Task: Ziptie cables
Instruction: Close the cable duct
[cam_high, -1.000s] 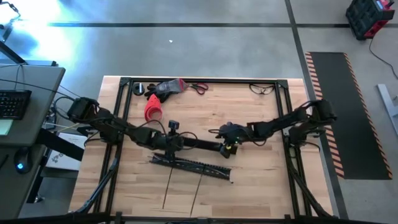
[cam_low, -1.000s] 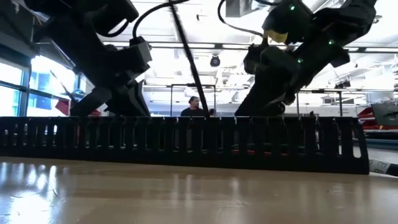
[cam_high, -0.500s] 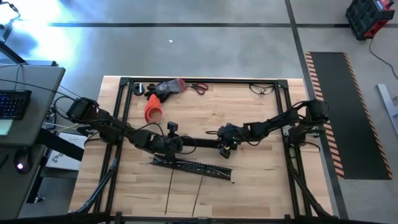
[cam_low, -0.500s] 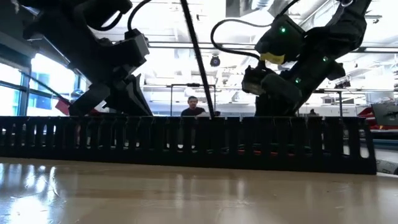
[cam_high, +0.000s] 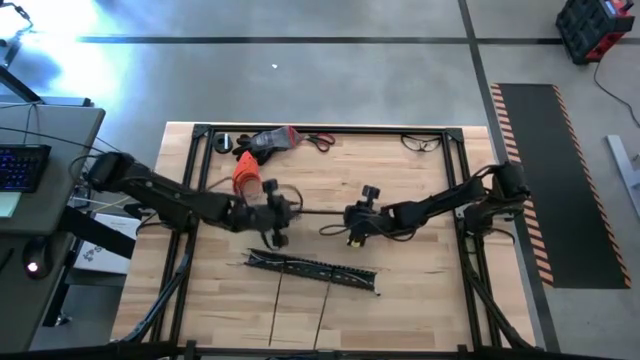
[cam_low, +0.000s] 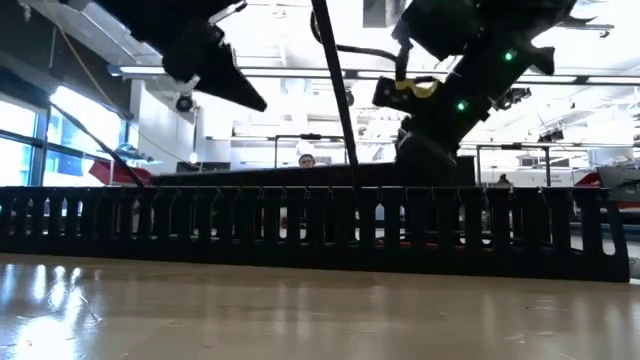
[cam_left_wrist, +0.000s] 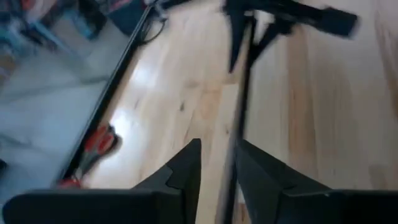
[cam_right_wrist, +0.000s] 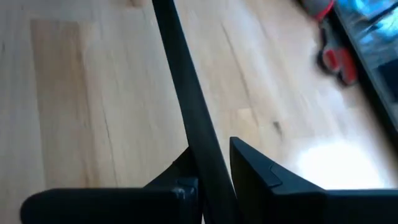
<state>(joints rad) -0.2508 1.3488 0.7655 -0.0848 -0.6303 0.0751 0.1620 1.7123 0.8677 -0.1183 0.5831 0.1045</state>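
A flat black strip (cam_high: 315, 212) hangs level over the table's middle, between my two grippers. My right gripper (cam_right_wrist: 210, 148) is shut on its right end. My left gripper (cam_left_wrist: 217, 149) stands open at its left end, and the strip (cam_left_wrist: 239, 112) runs between the fingers. Nearer the front edge the long black slotted channel (cam_high: 310, 268) lies on the wood. Two thin dark cables (cam_high: 274, 305) run out from it toward the near edge. My left gripper has the strip running lengthwise between its open fingers, close to one finger (cam_left_wrist: 252, 171); I cannot tell whether it touches. My right gripper pinches the strip (cam_right_wrist: 198, 140) between its two fingers, slanting down from the table's right. The strip runs on ahead of the fingers, clear of the table.
An orange cone-shaped thing (cam_high: 245, 176), a grey and black glove with a red cuff, red-handled scissors (cam_high: 320, 142) and a pair of safety glasses lie along the far edge. A black frame (cam_high: 197, 180) borders the table. A person (cam_low: 306, 158) stands in the room behind.
My left gripper has risen and gone toward the far edge. My right gripper has moved slightly toward the far edge. The black strip between them has gone up and toward the far edge, away from the slotted channel, which has shifted slightly to the right.
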